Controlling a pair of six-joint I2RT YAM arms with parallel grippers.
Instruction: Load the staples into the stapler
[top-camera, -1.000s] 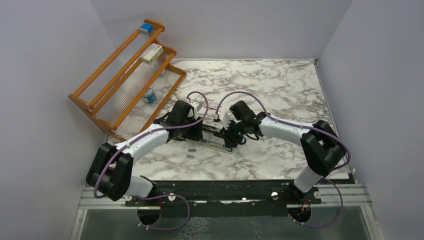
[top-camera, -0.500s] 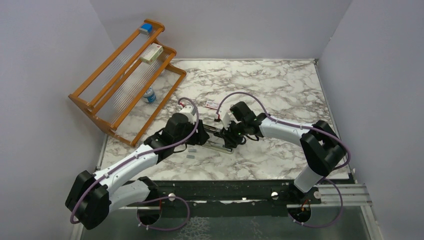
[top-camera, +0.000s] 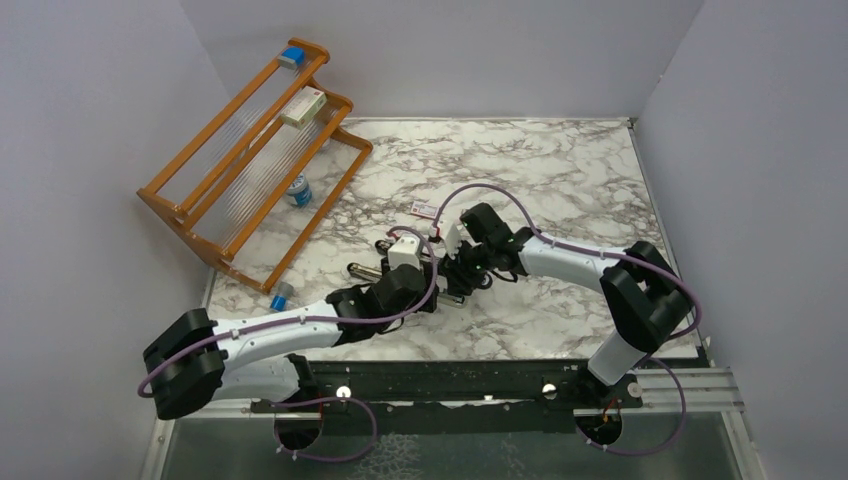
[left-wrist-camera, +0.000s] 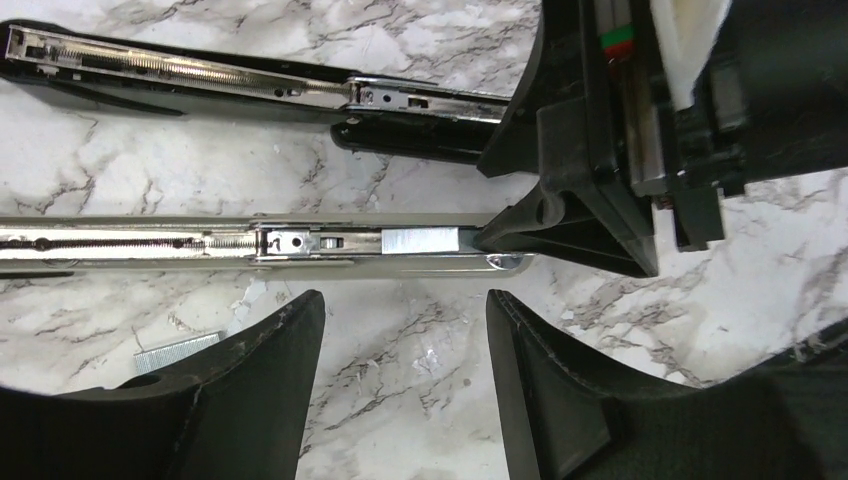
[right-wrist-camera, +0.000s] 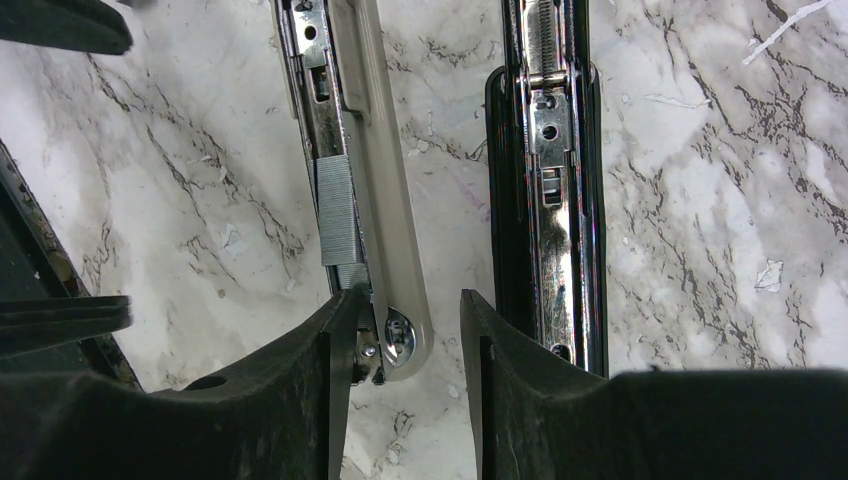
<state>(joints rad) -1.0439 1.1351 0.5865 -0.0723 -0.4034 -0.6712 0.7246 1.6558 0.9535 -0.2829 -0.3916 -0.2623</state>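
Black stapler (left-wrist-camera: 200, 85) lies rail-up, long axis left-right, beside a parallel grey tool (left-wrist-camera: 150, 243) carrying staples (left-wrist-camera: 418, 240). The left gripper (left-wrist-camera: 402, 305) is spread and empty. The right gripper (right-wrist-camera: 405, 305) straddles that tool's tip, grip unclear.

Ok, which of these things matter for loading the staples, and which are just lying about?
For the job: black stapler; staple strip in the grey rail beside it; loose strip; red-and-white packet.
Lying about: wooden rack; blue-capped bottle.
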